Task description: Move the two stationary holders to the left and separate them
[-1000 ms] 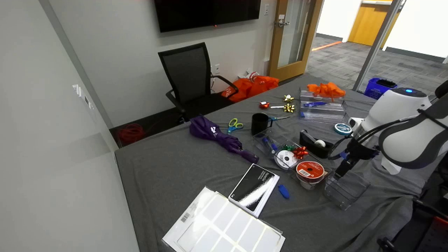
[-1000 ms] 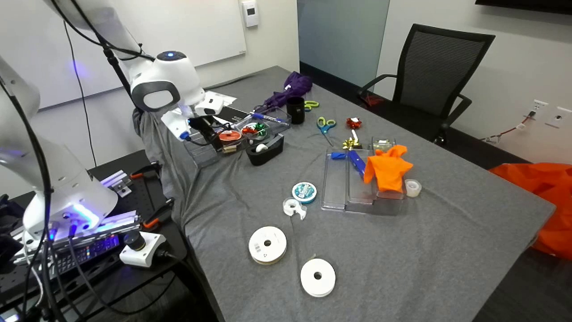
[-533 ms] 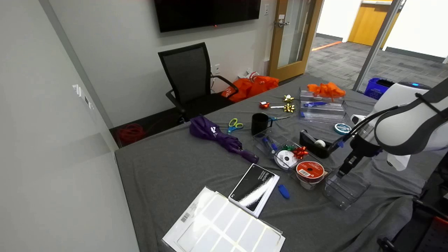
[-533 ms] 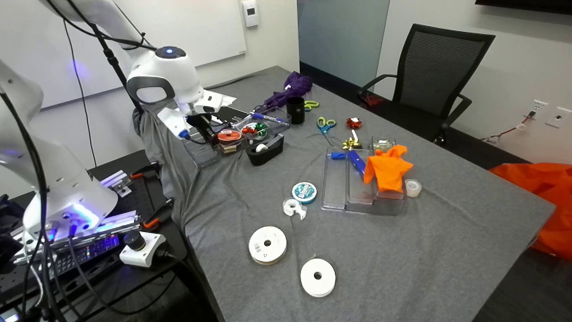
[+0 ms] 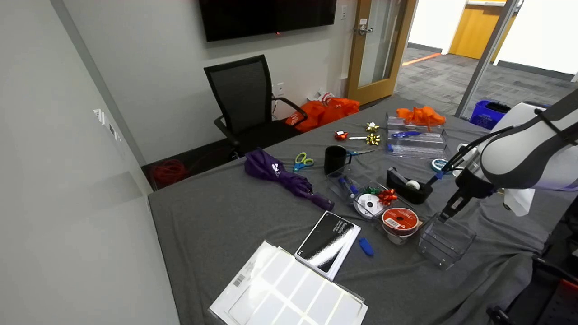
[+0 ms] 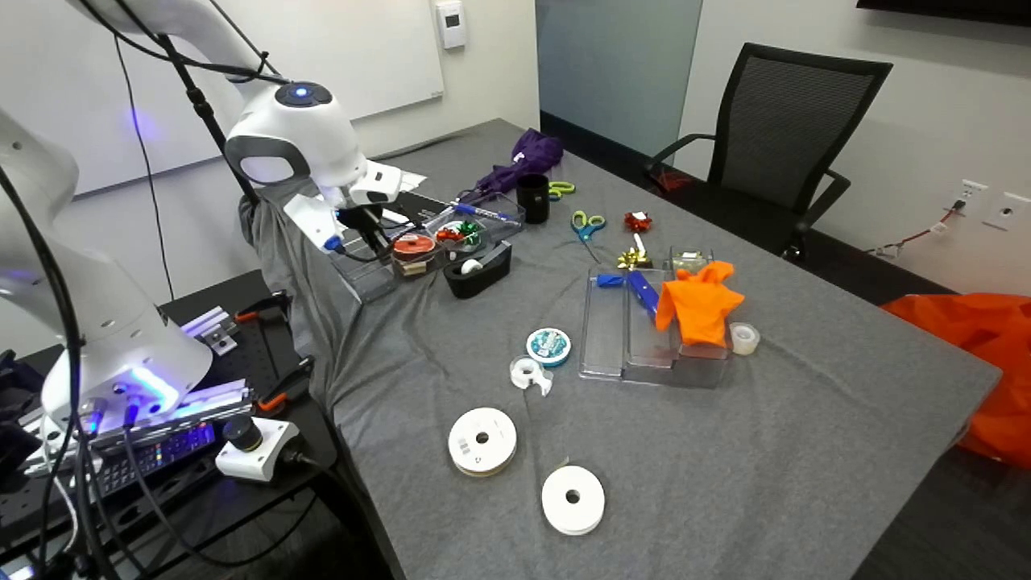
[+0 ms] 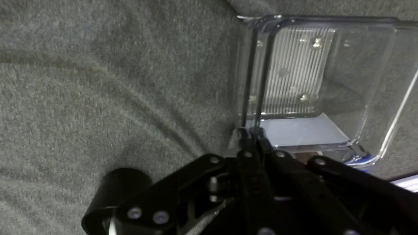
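Observation:
At the table's edge nearest the robot base stands a see-through boxy holder (image 5: 451, 239), seen in both exterior views. The wrist view shows this clear holder (image 7: 298, 70) from above with doubled rim lines, so two holders may sit one inside the other; I cannot tell for sure. My gripper (image 7: 251, 132) is shut on a wall near one corner, with the clear rim running between its fingertips. From outside, the gripper (image 5: 445, 217) reaches down onto the side facing the black tape dispenser. Its fingertips are hard to make out in an exterior view (image 6: 383, 248).
Right beside the holder lies a clear tray (image 5: 336, 183) with ribbon spools, bows and pens. A black tape dispenser (image 5: 408, 187) stands close to the arm. Farther off are a black mug (image 5: 335, 159), a purple umbrella (image 5: 282, 176) and a clear gridded tray (image 6: 600, 346) with orange cloth.
The jaws have come together on the holder's wall. My gripper has shifted slightly up and to the right in an exterior view, and the holder has moved or tipped a little.

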Robot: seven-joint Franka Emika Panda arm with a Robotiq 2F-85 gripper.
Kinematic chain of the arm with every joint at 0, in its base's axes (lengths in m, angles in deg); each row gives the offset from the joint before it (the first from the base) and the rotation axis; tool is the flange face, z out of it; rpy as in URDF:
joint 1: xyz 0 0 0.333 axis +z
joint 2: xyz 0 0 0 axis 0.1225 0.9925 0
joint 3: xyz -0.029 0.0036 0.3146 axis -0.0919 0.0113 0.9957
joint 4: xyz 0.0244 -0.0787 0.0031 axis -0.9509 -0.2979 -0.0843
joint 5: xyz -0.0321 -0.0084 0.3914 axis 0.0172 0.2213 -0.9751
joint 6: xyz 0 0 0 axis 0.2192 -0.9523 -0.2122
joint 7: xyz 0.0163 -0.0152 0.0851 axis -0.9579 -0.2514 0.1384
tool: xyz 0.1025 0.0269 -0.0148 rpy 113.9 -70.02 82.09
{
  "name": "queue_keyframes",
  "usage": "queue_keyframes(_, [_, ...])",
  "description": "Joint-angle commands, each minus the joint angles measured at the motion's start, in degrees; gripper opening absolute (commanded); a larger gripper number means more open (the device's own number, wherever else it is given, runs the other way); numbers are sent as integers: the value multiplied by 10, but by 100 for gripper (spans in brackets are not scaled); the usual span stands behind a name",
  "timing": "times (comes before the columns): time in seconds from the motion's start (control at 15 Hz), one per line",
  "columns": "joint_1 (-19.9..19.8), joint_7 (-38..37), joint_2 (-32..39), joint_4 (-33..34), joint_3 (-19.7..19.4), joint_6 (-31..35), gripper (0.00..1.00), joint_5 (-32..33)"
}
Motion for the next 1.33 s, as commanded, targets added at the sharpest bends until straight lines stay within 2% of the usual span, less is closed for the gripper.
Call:
queue_keyframes(0.0, [1, 50, -20, -5, -8, -12, 1, -34])
queue_keyframes(0.27, [1, 59, -56, -5, -23, -54, 1, -24])
queue_keyframes(0.6, [-18, 35, -146, -9, -32, -167, 1, 9])
queue_keyframes(0.67, [57, 21, -166, -10, -115, -193, 1, 29])
queue_keyframes(0.73, [-14, 32, -195, -9, -53, -235, 1, 20])
queue_keyframes(0.8, [-8, 29, -218, -11, -69, -265, 1, 28])
queue_keyframes(1.0, [-53, 6, -269, -6, -77, -328, 1, 72])
queue_keyframes(1.27, [-115, 26, -278, -2, -111, -326, 1, 110])
